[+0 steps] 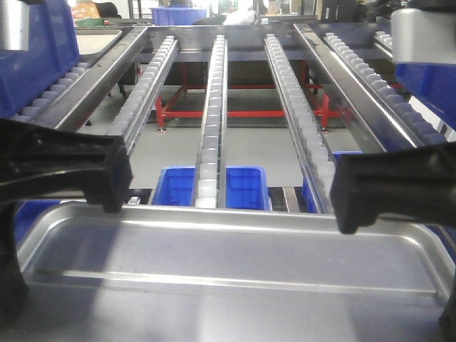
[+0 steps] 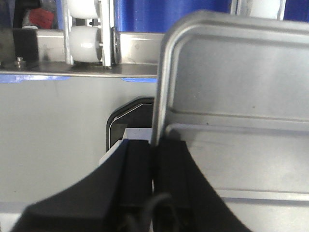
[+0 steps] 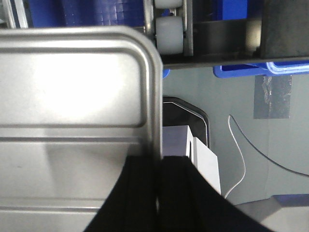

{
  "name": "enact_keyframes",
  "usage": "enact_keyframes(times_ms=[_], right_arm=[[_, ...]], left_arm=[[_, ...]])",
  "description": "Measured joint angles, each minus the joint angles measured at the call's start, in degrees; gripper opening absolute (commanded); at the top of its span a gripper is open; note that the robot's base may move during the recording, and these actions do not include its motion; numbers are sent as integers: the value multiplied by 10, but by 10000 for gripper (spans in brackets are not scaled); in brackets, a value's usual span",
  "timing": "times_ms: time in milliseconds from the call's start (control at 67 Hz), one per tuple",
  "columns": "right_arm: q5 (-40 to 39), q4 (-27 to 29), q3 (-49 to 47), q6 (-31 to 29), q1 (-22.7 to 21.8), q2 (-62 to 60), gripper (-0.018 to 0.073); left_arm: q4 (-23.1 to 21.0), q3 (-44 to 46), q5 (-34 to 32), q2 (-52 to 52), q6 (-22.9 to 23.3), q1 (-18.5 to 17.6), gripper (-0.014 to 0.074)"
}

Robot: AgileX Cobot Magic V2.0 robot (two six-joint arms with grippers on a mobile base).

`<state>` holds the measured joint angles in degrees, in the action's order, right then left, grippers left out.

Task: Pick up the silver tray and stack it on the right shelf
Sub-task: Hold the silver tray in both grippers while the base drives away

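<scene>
Near pale rollers (image 1: 214, 107), shiny ridged silver tray (image 1: 235, 256)

Grey floor (image 1: 249, 149) — red rack frame (image 1: 246, 112) stands on it.

Warehouse (maybe factory), flow rack (image 1: 214, 107), blue bins (image 1: 246, 189)

Front view faces shelf (image 1: 214, 107); wrist views close, sharing tray (image 2: 231, 82).
</scene>
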<state>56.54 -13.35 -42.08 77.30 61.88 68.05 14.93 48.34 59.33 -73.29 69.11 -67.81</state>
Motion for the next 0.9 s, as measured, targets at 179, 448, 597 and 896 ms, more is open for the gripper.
enact_keyframes(times_ms=[179,448,597,896], right_arm=[[1,1,0,0,0,0,70],[1,3,0,0,0,0,70],[1,3,0,0,0,0,70],[1,3,0,0,0,0,70]], left_arm=[[-1,3,6,0,0,-1,-100],[-2,3,7,0,-1,-1,-100],[-2,3,7,0,-1,-1,-100],[-2,3,9,0,-1,-1,-100]])
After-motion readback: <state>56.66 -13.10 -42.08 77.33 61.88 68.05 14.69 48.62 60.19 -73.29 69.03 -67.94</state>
